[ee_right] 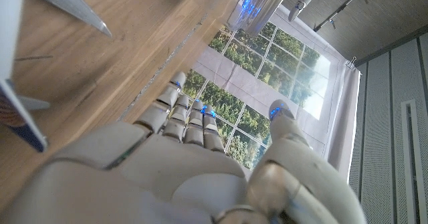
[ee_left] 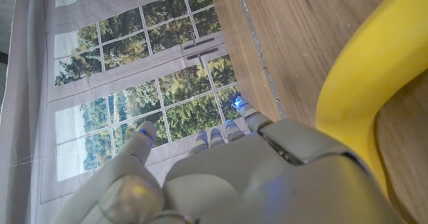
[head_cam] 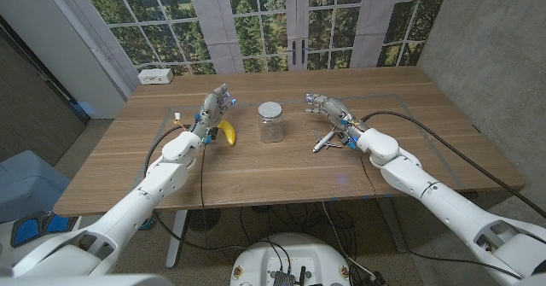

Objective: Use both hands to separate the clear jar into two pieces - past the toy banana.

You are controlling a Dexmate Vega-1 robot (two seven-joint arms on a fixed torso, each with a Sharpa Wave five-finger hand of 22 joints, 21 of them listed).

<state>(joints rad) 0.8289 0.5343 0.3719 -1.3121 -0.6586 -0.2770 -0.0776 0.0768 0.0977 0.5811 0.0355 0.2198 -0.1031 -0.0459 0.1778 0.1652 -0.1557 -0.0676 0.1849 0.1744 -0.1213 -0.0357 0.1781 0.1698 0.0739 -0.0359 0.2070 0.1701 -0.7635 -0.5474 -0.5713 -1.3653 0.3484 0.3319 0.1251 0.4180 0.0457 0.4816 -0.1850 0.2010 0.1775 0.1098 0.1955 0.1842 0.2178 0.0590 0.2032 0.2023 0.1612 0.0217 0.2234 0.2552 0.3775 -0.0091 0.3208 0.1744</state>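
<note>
Clear jar [head_cam: 271, 122] right of toy banana [head_cam: 227, 132]: rigid, slick, likely light; grip body and lid. Left hand [head_cam: 213, 107] and right hand [head_cam: 327, 107] spread, empty.

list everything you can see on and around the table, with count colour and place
clear jar: 1, clear with a pale lid still on, upright mid-table between the hands
toy banana: 1, yellow, on the table left of the jar, beside the left hand
toy plane: 1, white, on the table right of the jar, by the right hand
white box: 1, white, far left corner of the table
table: 1, brown wood
left hand: 1, grey, raised over the banana, fingers apart, holding nothing
right hand: 1, grey, right of the jar, fingers apart, holding nothing
</note>
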